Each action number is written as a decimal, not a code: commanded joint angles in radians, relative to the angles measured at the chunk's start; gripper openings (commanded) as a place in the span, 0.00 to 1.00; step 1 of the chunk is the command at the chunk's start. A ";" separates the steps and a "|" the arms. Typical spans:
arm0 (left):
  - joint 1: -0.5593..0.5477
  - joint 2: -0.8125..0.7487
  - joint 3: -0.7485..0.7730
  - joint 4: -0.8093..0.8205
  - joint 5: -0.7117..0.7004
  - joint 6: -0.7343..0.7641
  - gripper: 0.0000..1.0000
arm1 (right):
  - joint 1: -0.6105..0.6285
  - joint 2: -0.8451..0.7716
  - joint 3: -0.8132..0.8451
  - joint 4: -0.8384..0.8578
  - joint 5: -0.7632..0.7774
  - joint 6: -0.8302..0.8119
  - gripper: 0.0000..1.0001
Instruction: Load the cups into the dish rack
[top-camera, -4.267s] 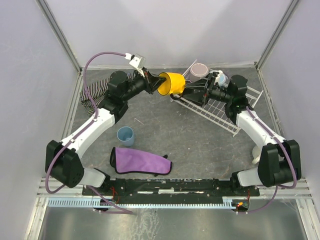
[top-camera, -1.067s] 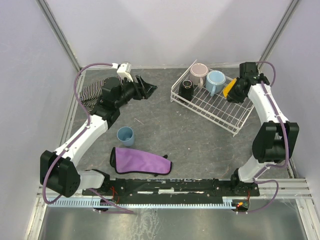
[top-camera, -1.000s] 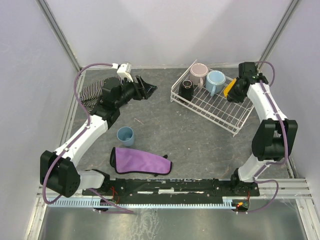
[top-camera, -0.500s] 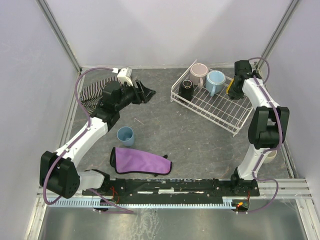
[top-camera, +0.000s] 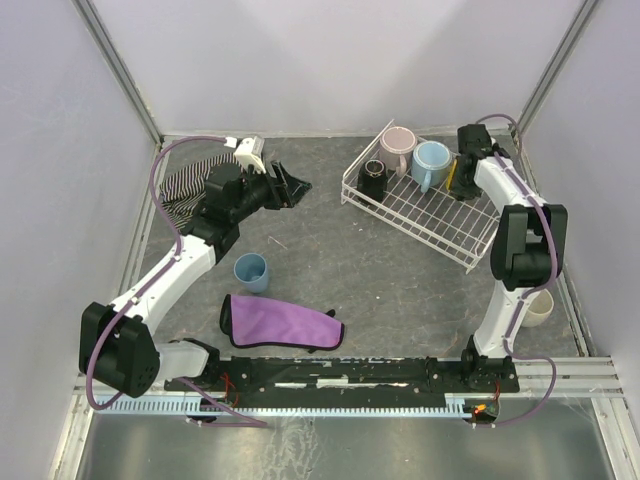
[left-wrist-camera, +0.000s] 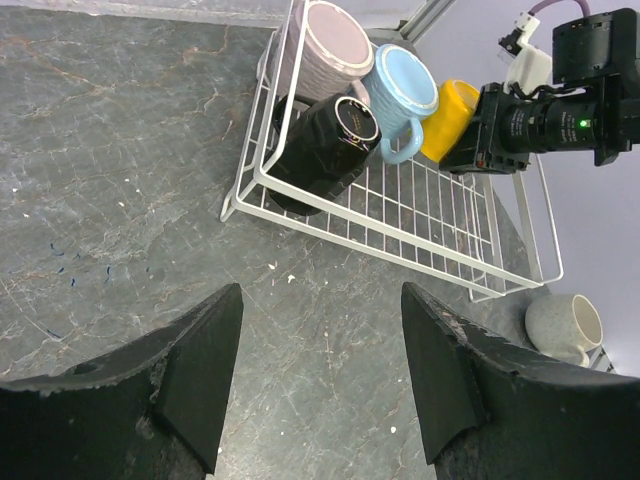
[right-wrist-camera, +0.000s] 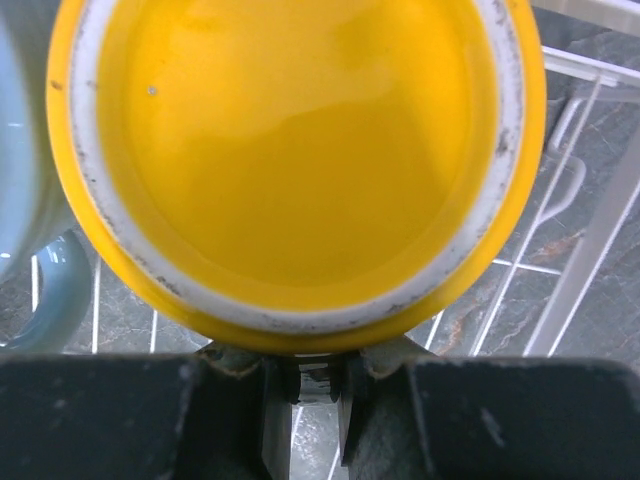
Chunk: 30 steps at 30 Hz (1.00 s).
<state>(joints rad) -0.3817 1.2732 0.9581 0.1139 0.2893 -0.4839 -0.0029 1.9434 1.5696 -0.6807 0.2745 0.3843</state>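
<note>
Since the right arm swung inward over the last second, the yellow cup now sits close beside the light blue one instead of at the rack's far corner. By my judgement only the release remains for this item.

- Striped cloth (top-camera: 183, 185): 1, far left.
- Left gripper (top-camera: 290, 184): jaws wide, empty, drawn back from the rack.
- Dusty-blue cup (top-camera: 250, 270): 1, upright on the table, not loaded.
- Purple cloth (top-camera: 280, 322): 1, near edge.
- Dish rack (top-camera: 430, 215): 1, holding:
  - black cup (left-wrist-camera: 325, 150), 1, upside down
  - pink cup (left-wrist-camera: 325, 40), 1
  - light blue cup (left-wrist-camera: 400, 95), 1
- Yellow cup (right-wrist-camera: 290, 140): 1, over the rack's far side.
- Right gripper (right-wrist-camera: 308, 365): pinched narrow on the yellow cup's handle.
- Cream mug (top-camera: 540, 308): 1, on the table right of the rack.

Cups total: 6. Three racked, one in hand, two waiting.
</note>
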 joint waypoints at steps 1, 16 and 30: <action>0.006 -0.029 -0.011 0.043 -0.004 0.033 0.71 | 0.022 0.008 0.043 0.123 0.047 -0.050 0.01; 0.006 -0.061 -0.042 0.035 -0.012 0.026 0.71 | 0.024 -0.021 0.000 0.106 0.049 -0.050 0.54; 0.005 -0.092 -0.045 -0.114 0.027 0.008 0.71 | 0.022 -0.273 -0.008 -0.100 0.041 -0.027 0.63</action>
<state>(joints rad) -0.3809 1.2098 0.9092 0.0734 0.2893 -0.4843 0.0196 1.7794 1.5471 -0.6914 0.2955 0.3447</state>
